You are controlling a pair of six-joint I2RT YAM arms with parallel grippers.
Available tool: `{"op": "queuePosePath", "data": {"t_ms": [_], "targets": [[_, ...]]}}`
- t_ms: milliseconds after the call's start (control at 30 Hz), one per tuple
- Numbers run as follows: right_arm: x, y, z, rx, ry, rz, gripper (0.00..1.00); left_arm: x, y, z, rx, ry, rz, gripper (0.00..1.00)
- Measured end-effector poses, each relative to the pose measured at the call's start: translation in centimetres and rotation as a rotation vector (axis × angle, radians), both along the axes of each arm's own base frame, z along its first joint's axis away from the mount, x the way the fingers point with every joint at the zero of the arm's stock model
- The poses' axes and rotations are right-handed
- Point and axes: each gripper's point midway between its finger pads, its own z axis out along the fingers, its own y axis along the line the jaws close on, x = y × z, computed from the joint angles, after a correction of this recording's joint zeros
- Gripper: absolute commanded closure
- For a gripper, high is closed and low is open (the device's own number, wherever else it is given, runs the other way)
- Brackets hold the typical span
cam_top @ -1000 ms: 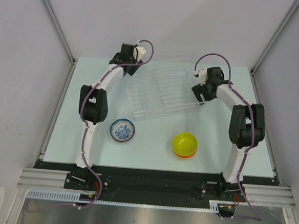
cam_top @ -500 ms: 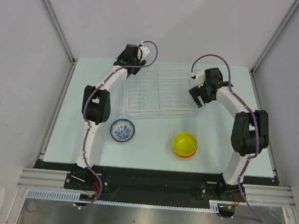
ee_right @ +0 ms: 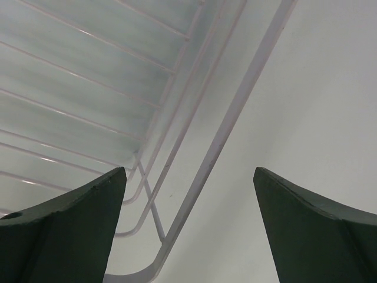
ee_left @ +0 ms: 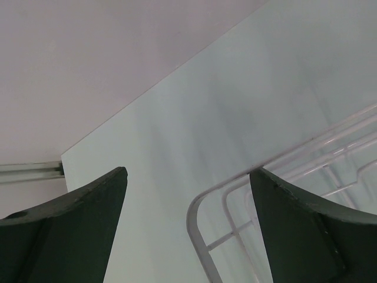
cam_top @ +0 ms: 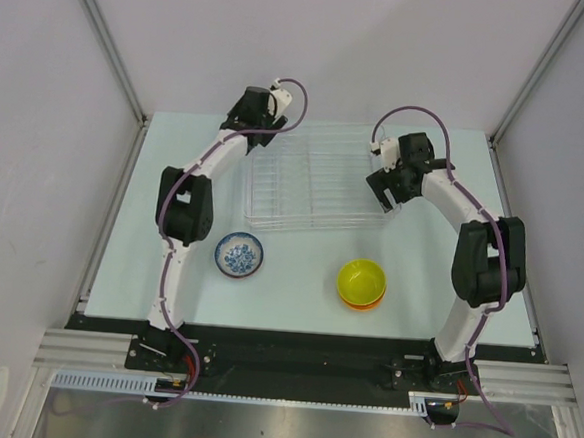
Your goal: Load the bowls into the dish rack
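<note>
The clear dish rack (cam_top: 315, 176) lies flat at the back middle of the table, with no bowl in it. My left gripper (cam_top: 262, 137) is open at its far left corner, and the corner rim (ee_left: 203, 218) shows between the fingers in the left wrist view. My right gripper (cam_top: 388, 192) is open astride the rack's right rim (ee_right: 235, 112). A white bowl with a blue pattern (cam_top: 239, 254) sits front left. A yellow-green bowl (cam_top: 362, 279) sits stacked on an orange one (cam_top: 360, 303) front right. The red bowl and the second white bowl do not show.
Grey walls close in the back and both sides. Metal frame posts (cam_top: 104, 40) stand at the far corners. The black base rail (cam_top: 293, 354) runs along the near edge.
The rack has turned from a skewed position to square with the table edges. Both arms swung with it, and little has moved in the last half second.
</note>
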Motion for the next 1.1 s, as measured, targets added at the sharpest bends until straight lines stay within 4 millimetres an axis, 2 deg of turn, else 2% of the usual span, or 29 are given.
{"op": "queuePosePath", "data": {"t_ms": [167,433,800,1100], "targets": [[-0.6,0.6,0.4,0.019,0.008,0.013,0.05,-0.1,-0.8,1.0,0.007,-0.027,-0.004,0.10],[-1.6,2.0,3.0,0.056,-0.027,0.044,0.05,0.4,-1.8,1.4,0.033,-0.047,-0.013,0.10],[-2.7,3.8,2.4,0.066,0.003,0.078,0.05,1.3,-2.2,0.0,0.067,-0.055,-0.010,0.10],[-3.3,4.2,2.5,0.068,0.003,0.077,0.06,1.4,-2.3,0.1,0.077,-0.072,-0.001,0.10]]}}
